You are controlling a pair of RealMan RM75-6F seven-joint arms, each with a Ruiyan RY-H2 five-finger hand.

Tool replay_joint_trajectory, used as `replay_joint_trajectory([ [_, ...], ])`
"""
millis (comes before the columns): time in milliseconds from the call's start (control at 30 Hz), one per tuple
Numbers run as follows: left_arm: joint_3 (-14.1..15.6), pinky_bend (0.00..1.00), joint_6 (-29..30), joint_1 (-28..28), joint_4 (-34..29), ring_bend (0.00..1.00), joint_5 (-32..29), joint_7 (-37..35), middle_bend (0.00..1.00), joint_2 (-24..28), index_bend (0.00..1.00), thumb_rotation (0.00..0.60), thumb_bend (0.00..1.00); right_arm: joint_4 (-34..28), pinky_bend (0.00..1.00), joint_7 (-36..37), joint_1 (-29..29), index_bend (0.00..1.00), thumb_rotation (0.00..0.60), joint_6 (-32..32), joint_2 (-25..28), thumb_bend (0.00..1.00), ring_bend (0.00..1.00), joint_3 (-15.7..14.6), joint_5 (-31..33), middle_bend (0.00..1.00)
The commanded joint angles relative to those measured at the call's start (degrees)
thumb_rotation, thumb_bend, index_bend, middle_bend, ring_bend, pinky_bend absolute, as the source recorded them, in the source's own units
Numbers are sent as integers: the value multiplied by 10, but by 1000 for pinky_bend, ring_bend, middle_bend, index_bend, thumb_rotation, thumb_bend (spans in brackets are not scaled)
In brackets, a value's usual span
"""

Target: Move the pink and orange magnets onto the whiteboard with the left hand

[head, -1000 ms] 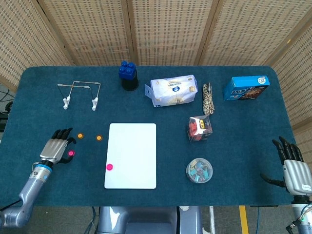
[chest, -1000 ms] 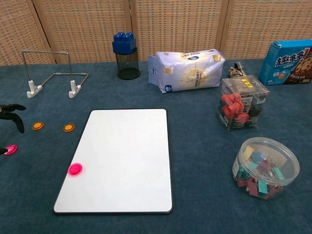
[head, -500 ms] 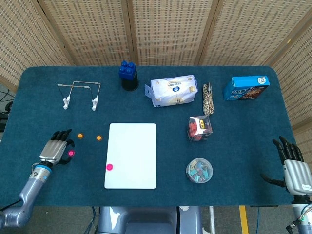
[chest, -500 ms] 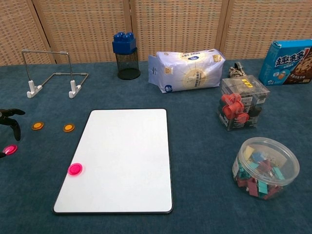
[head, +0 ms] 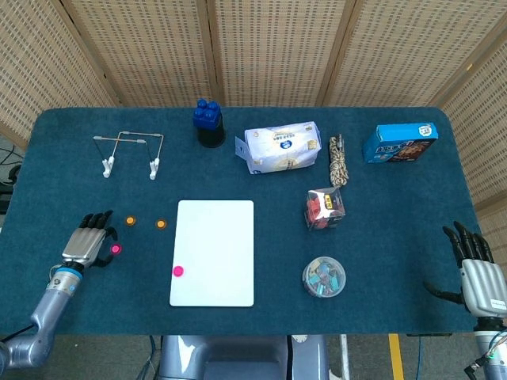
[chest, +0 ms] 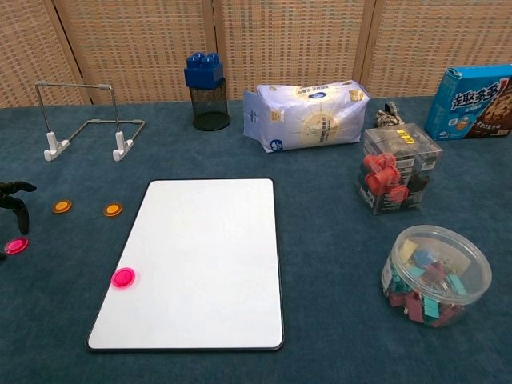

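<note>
**At the table's left edge, a pink magnet lies by the robot's hand**

On the blue-covered table (head: 261, 261), the left hand (head: 85, 244) rests palm-down with fingers spread, holding nothing. A pink magnet (head: 116, 248) lies on the cloth just beside its fingertips (chest: 18, 210). Two orange magnets (head: 131, 220) (head: 161, 224) sit between hand and whiteboard (head: 212, 252), off the board. Another pink magnet (chest: 122, 278) already sits on the whiteboard's left edge. At the table's far right edge, the right hand (head: 475, 269) is open and empty, fingers apart. A wire stand (head: 128, 153) stands behind the orange magnets.
</note>
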Motion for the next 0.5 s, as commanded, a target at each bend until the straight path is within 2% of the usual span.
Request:
replay_joint_trajectory([
  [33, 0, 0, 0, -1, 0, 0, -1, 4, 0, -3, 405, 600, 320, 0, 0, 0, 0, 0, 600, 0, 0, 162, 0, 0, 0, 0],
  [167, -1, 0, 1, -2, -2, 0, 0, 6, 0, -4, 439, 600, 321, 0, 0, 1, 0, 0, 600, -1, 0, 158, 0, 0, 1, 0],
  [300, -1, 0, 4, -2, -5, 0, 2, 10, 0, -4, 533, 600, 327, -1, 0, 3, 0, 0, 600, -1, 1, 164, 0, 0, 1, 0],
  [500, -6, 0, 16, -3, -31, 0, 5, 15, 0, 6, 544, 600, 329, -2, 0, 4, 0, 0, 600, -2, 1, 160, 0, 0, 1, 0],
])
